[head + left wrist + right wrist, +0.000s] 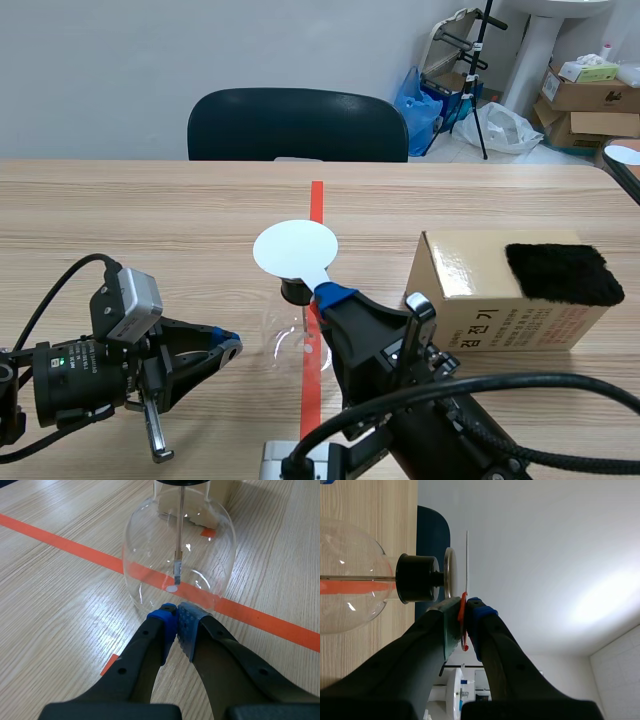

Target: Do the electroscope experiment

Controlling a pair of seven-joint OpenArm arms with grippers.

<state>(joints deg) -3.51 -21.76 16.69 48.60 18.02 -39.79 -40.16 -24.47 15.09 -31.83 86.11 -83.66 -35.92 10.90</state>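
Tabletop [150, 210]: R hand [465, 609] sideways, w/ disc [295, 247]

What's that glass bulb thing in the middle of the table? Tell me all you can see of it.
The electroscope is a clear, round glass flask standing upright on the table over the orange-red tape line. A black stopper closes its neck; a metal rod runs down from it to a hanging leaf. A metal plate tops it. The left gripper, shut, sits at its wall; the right gripper holds a white disc just above the plate, not touching.
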